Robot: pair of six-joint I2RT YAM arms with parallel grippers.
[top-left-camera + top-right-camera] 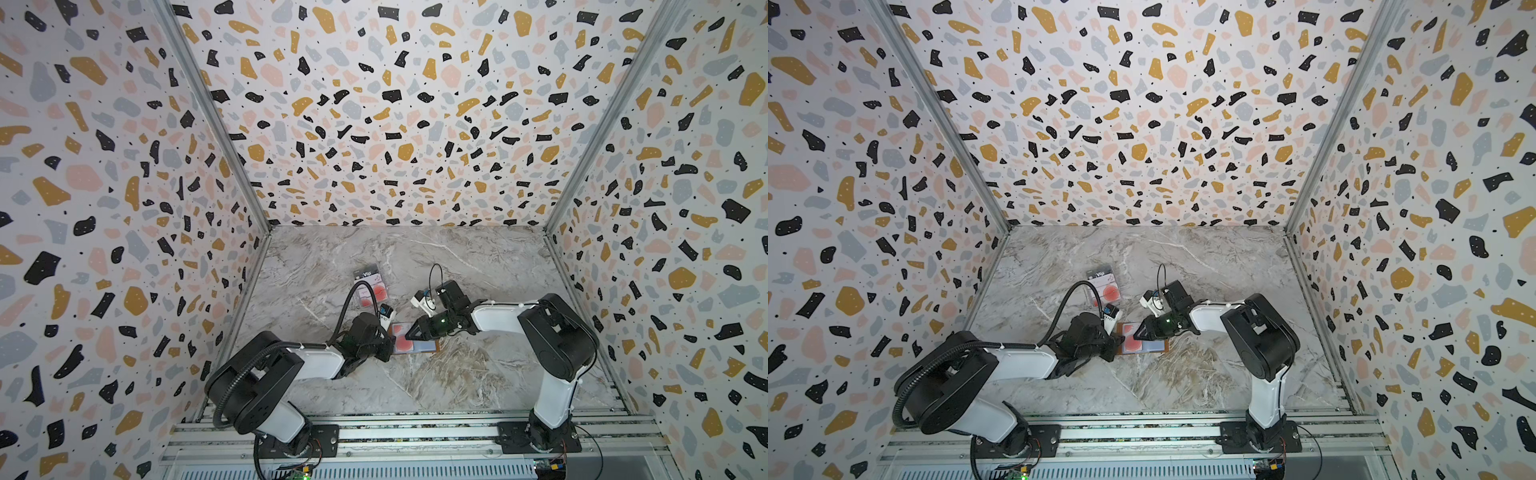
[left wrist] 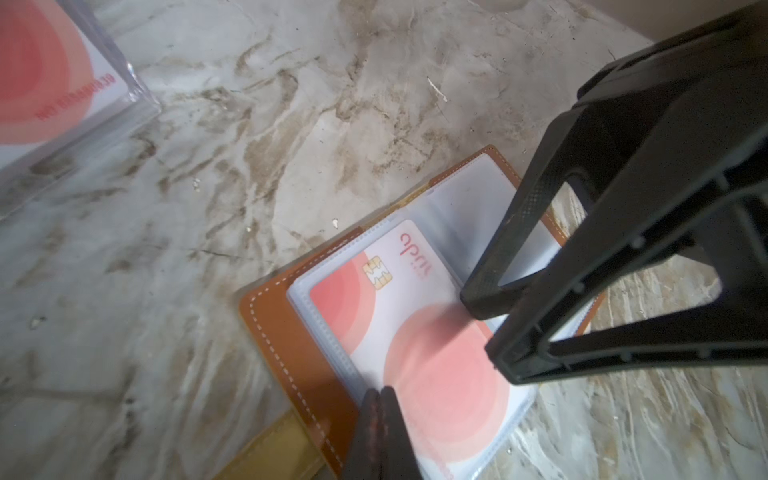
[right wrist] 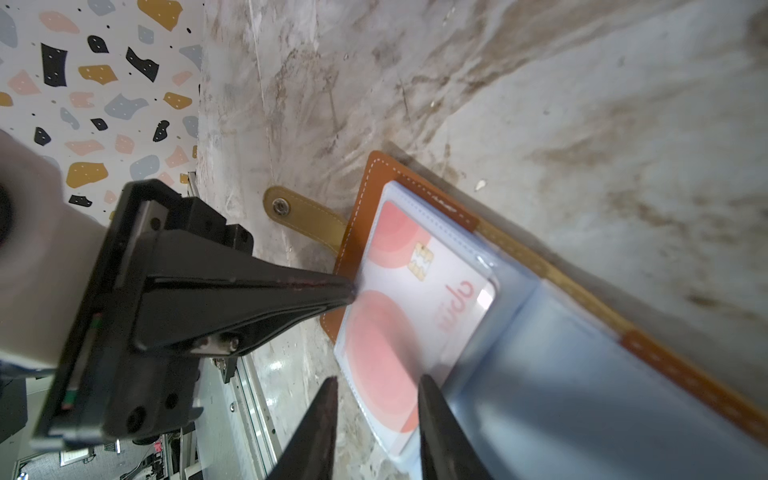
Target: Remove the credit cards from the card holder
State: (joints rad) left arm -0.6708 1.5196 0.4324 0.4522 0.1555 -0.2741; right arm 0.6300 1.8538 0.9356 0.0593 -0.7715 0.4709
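Card holder (image 1: 424, 345), tan leather, lies open and flat near the middle of the marble table (image 1: 457, 257), between the two arms, with a clear case (image 1: 371, 286) lying apart from it farther back. A white credit card (image 2: 415, 332) with red circles and a chip sits in the plastic sleeve (image 2: 320, 332) on the left arm's side, and the snap strap (image 3: 305, 216) lies flat beside that cover. The left gripper (image 2: 379, 395) is fully closed, its tips at the sleeve's edge, while the right gripper (image 3: 378, 380) is over the card with jaws partly apart, gripping nothing that shows.
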